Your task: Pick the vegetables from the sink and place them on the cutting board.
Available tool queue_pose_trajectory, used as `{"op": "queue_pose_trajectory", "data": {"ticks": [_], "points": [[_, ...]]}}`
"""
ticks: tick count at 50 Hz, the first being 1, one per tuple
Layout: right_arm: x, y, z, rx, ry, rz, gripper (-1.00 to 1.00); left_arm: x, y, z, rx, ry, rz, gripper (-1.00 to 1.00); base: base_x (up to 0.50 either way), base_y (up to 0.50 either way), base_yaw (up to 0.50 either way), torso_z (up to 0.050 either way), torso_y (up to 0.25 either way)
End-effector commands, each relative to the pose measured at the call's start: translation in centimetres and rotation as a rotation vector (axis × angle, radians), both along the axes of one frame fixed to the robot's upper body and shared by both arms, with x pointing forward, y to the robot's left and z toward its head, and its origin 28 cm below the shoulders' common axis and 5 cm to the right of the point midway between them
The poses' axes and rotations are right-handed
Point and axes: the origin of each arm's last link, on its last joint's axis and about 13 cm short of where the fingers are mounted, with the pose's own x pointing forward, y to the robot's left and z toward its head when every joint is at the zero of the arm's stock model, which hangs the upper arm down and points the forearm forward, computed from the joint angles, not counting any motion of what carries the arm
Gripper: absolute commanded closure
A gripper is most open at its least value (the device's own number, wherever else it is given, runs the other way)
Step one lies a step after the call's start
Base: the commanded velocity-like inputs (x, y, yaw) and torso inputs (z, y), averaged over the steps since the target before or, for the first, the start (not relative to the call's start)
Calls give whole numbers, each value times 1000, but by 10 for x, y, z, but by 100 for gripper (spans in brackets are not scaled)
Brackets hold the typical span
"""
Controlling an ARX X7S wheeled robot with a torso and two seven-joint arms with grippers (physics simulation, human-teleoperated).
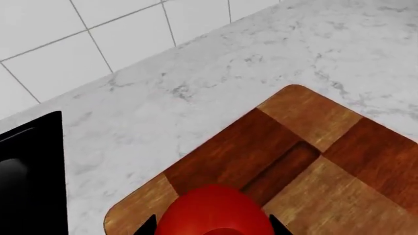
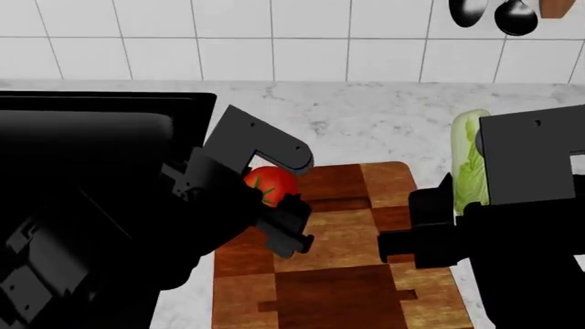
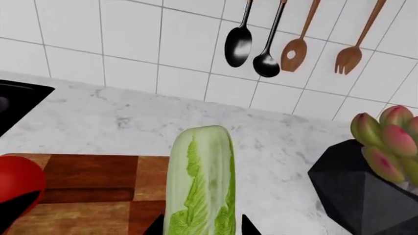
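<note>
The red tomato (image 2: 270,184) is held in my left gripper (image 2: 279,205) over the far left part of the checkered wooden cutting board (image 2: 338,274). In the left wrist view the tomato (image 1: 219,213) fills the space between the black fingers, above the board (image 1: 326,161). My right gripper (image 2: 437,226) is shut on the pale green napa cabbage (image 2: 469,161), held over the board's right edge. In the right wrist view the cabbage (image 3: 200,181) sticks out between the fingers, with the board (image 3: 91,196) and tomato (image 3: 19,178) beside it. The black sink (image 2: 101,130) lies at the left.
White marble counter (image 2: 366,130) runs to a white tiled wall. Black and wooden utensils (image 3: 265,39) hang on the wall. A black faceted pot with a green-pink succulent (image 3: 382,147) stands right of the board. The sink edge shows in the left wrist view (image 1: 33,171).
</note>
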Motion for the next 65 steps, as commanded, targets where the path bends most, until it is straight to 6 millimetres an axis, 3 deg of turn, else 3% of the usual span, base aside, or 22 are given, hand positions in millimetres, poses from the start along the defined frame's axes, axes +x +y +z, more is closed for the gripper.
{"op": "queue_pose_trajectory", "data": {"ticks": [1,2,18,23,29,34,42,47,58,65], "points": [[3,0,3,28,-18,7,100,-2,-7,2,-75,27,-11,100,0,0,0,0,0],[3,1,3,28,-18,7,100,-1,-6,2,-71,19,1,-100,0,0,0,0,0],[-1,0,2,35,-19,12,100,-7,-8,9,-62,-36,-22,-100,0,0,0,0,0],[1,1,2,38,-20,13,100,-13,-6,38,-126,-121,-30,-100,0,0,0,0,0],[3,3,0,47,6,32,100,-16,1,58,-184,-185,-4,-100,0,0,0,0,0],[10,8,17,66,97,14,100,-15,10,70,-237,-222,55,-100,0,0,0,2,2],[27,14,50,159,264,159,100,-14,23,80,-278,-281,127,-100,0,0,0,0,0],[37,17,61,90,371,175,100,-17,27,84,-281,-296,138,-100,0,0,0,0,0],[55,22,30,106,543,234,100,-19,34,92,-307,-324,175,-100,0,0,0,0,0],[58,25,29,102,575,246,100,-17,36,91,-305,-325,186,-100,0,0,0,0,0]]}}
